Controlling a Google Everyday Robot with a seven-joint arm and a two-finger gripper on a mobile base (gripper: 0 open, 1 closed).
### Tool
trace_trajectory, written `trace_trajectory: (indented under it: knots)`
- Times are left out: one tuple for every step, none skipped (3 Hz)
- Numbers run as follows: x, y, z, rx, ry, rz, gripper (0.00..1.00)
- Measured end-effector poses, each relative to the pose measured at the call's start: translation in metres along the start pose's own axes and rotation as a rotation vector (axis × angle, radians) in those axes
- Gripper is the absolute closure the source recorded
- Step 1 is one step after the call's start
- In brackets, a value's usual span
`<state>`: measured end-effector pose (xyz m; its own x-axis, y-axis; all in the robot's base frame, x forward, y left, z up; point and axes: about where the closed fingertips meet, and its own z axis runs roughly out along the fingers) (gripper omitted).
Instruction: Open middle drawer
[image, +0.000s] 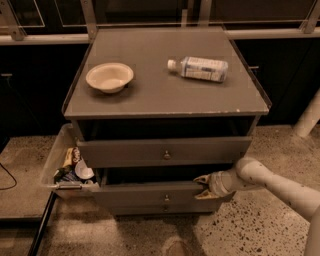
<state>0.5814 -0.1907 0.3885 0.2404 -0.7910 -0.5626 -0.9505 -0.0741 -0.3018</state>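
Note:
The grey cabinet (165, 95) has three stacked drawer fronts, each with a small round knob. The middle drawer (145, 194) is the second front down, with its knob (166, 198) at the centre. It stands a little out from the cabinet, with a dark gap above it. My gripper (201, 186) is on the end of the white arm (270, 182) coming in from the right. It sits at the top edge of the middle drawer front, to the right of the knob.
The top drawer (165, 151) is also partly out. A cream bowl (109, 76) and a lying water bottle (200, 68) rest on the cabinet top. A clear bin (62, 165) of snacks hangs at the cabinet's left side. A white post (307, 117) stands at right on the speckled floor.

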Motion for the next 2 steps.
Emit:
trace_trajectory:
  knots:
    - [-0.0018,0.0021,-0.0026,0.000,-0.001,0.000,0.87]
    - [-0.0051,0.0119,-0.0050,-0.001,-0.009,-0.003,1.00]
